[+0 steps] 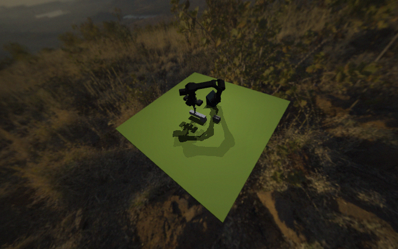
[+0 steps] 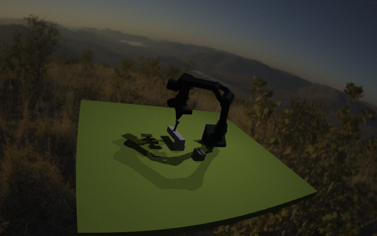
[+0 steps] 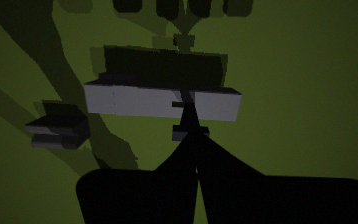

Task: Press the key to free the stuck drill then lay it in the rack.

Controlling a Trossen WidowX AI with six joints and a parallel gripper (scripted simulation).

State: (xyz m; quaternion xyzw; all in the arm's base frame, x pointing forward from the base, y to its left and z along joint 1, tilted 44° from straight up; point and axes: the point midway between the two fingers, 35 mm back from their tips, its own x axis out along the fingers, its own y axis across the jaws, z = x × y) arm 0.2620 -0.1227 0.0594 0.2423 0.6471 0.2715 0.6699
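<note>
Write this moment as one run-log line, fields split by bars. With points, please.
jaws [image 1: 194, 107] [image 2: 178, 118]: shut, empty, above drill [image 1: 194, 110] [image 2: 176, 125] [image 3: 178, 134] | drill: upright in block [image 1: 201, 116] [image 2: 179, 140] [image 3: 141, 102] | rack [image 1: 216, 117] [image 2: 198, 154] [image 3: 56, 142]: empty
</note>
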